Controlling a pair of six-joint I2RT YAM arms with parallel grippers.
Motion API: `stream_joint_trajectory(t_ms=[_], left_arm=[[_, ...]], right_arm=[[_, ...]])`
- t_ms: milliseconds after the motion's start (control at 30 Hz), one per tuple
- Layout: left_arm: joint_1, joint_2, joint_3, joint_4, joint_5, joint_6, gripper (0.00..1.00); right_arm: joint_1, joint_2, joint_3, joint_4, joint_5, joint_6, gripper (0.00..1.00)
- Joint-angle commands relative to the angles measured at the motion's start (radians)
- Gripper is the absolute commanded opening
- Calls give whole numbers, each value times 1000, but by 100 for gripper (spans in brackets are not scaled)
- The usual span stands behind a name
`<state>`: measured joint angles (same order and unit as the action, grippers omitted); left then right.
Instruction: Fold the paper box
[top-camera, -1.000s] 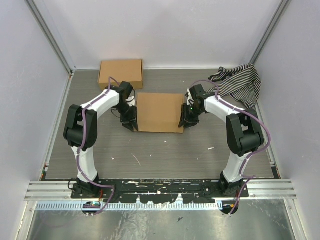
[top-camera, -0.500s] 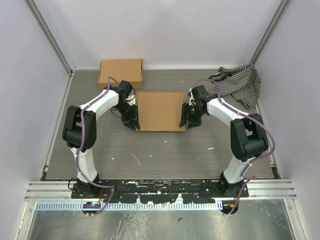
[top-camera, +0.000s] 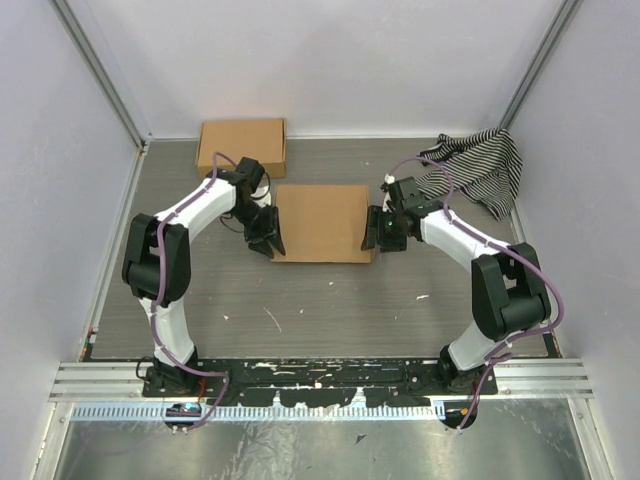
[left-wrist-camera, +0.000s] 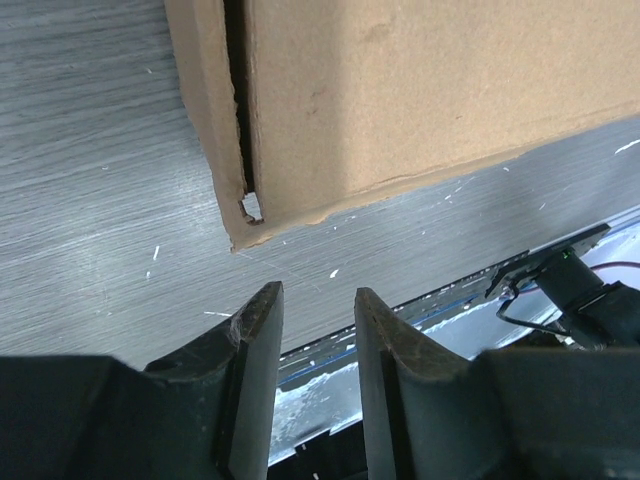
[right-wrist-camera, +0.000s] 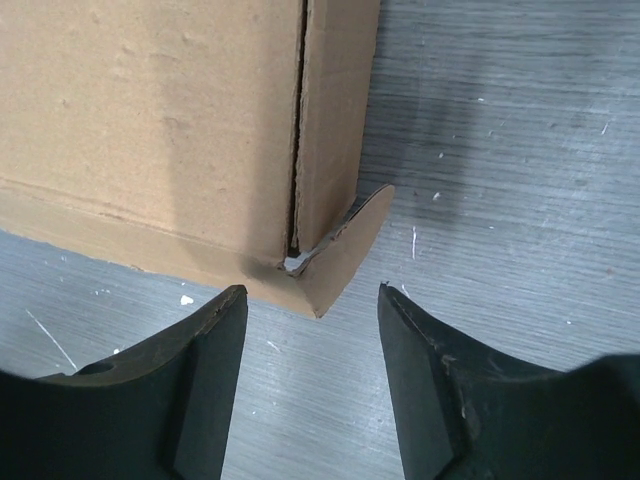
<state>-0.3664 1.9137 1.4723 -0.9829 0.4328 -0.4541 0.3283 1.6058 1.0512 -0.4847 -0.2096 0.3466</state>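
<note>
While the paper box (top-camera: 320, 222) lies closed and flat at bench (top-camera: 330, 300) centre, one corner splaying, left tool (top-camera: 268, 238) at its 9 o'clock and right tool (top-camera: 375, 232) at 3 o'clock gape, empty.

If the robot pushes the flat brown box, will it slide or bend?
Probably slides: the paper box lies flat on the smooth table. Likely light, being thin cardboard. Its loose corner flap might bend first.

The left gripper (top-camera: 268, 236) and the right gripper (top-camera: 377, 232) hang low, angled inward; the left is slightly parted, the right wider.
</note>
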Motion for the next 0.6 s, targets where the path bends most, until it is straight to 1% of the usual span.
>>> stream_joint_trajectory(t_ms=[0, 67, 167, 233, 467, 567], left_arm=[[2, -51, -3, 26, -57, -23, 44], [3, -73, -16, 35, -112, -23, 45], [3, -107, -53, 72, -196, -29, 48], [2, -125, -90, 122, -221, -40, 49], [1, -146, -196, 287, -206, -84, 49], [1, -149, -213, 321, -211, -95, 49]], right_arm=[[6, -22, -26, 108, 20, 9, 61], [7, -32, -44, 134, 18, 14, 62], [6, -43, -64, 165, 12, 15, 70], [6, -43, -75, 182, 6, 15, 72], [11, -43, -100, 229, -3, 14, 72], [14, -64, -109, 246, -14, 14, 72]])
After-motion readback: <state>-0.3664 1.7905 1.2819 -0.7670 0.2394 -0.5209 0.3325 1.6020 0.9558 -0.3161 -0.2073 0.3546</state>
